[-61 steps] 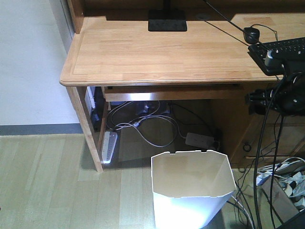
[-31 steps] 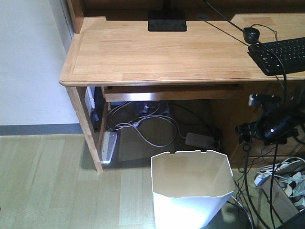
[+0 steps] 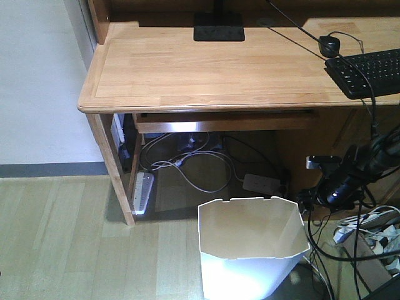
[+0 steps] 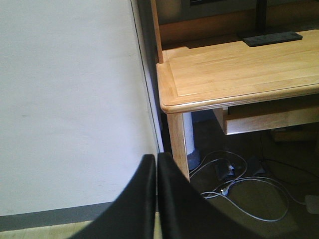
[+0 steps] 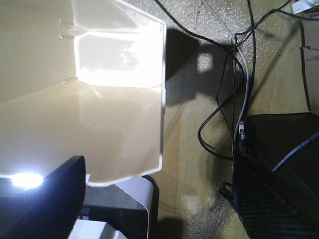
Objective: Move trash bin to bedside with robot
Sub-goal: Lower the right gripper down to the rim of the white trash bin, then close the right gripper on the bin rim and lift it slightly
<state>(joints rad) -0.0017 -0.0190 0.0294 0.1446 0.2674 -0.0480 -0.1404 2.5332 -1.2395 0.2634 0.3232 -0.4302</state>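
The white trash bin (image 3: 253,247) stands on the wood floor in front of the desk, its notched rim up and nothing inside. My right gripper (image 3: 315,197) hangs on its thin black arm just beside the bin's right rim. In the right wrist view I look down into the cream interior of the trash bin (image 5: 99,114). Two black fingers show at the lower left and lower right, far apart, so my right gripper (image 5: 159,172) is open over the rim. My left gripper (image 4: 156,164) is shut on nothing and faces the wall. The bedside is out of view.
A light wooden desk (image 3: 206,69) stands behind the bin, with a keyboard (image 3: 369,72) at its right. Power strips (image 3: 142,190) and cables (image 3: 200,169) lie under it. More cables (image 5: 234,99) and a black block (image 5: 279,174) crowd the floor right of the bin.
My right arm has come down from desk height to the bin's right rim. The bin and the desk have not moved.
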